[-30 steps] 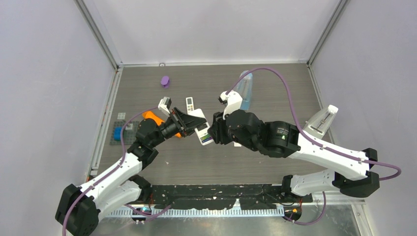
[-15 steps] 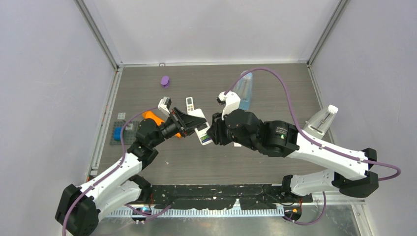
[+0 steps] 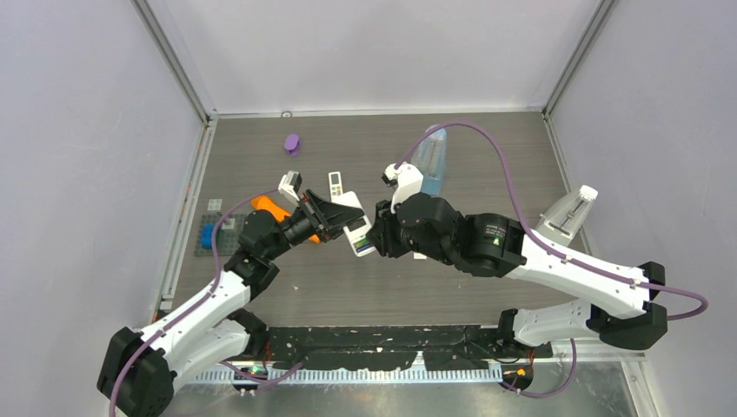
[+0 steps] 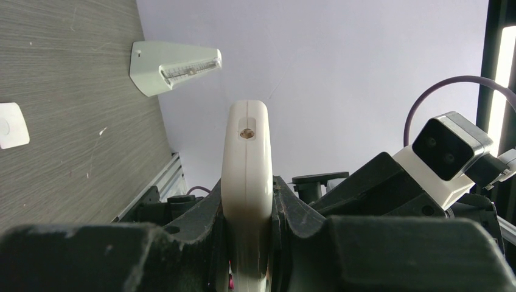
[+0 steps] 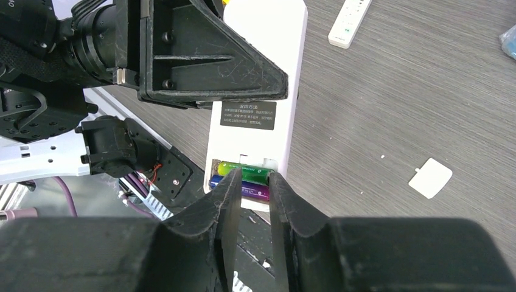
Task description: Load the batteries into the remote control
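My left gripper (image 3: 335,217) is shut on the white remote control (image 3: 356,229) and holds it above the table. The left wrist view shows the remote (image 4: 246,158) edge-on between the jaws (image 4: 247,194). In the right wrist view the remote (image 5: 261,73) shows its back with the compartment uncovered. A green battery (image 5: 252,174) and a purple battery (image 5: 255,192) lie side by side inside it. My right gripper (image 5: 252,182) is at the compartment end (image 3: 375,236). Its fingers stand narrowly apart over the green battery and hold nothing.
A small second white remote (image 3: 336,182) lies on the table beyond. A white battery cover (image 5: 430,177) lies flat. A white wedge stand (image 3: 569,213), a clear bag (image 3: 430,156), a purple piece (image 3: 292,142), an orange object (image 3: 271,208) and a blue brick (image 3: 207,234) are around.
My right gripper has edged slightly down at the remote's end. The left arm has barely moved.
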You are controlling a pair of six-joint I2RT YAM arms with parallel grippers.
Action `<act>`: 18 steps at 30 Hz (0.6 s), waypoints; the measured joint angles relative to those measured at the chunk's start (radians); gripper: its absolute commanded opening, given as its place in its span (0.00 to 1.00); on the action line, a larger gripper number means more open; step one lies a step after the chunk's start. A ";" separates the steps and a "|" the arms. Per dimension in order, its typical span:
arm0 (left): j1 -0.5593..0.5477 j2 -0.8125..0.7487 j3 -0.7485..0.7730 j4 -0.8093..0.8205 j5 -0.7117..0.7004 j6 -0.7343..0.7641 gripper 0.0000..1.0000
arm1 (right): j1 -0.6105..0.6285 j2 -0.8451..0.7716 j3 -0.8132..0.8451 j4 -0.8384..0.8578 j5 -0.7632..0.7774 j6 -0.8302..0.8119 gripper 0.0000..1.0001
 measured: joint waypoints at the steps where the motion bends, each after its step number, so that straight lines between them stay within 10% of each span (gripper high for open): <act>1: 0.000 0.000 0.000 0.000 0.000 0.000 0.00 | -0.001 0.000 0.000 0.001 -0.001 0.000 0.27; 18: 0.000 0.001 0.000 0.000 0.000 -0.002 0.00 | -0.010 0.000 -0.014 0.000 -0.008 0.001 0.12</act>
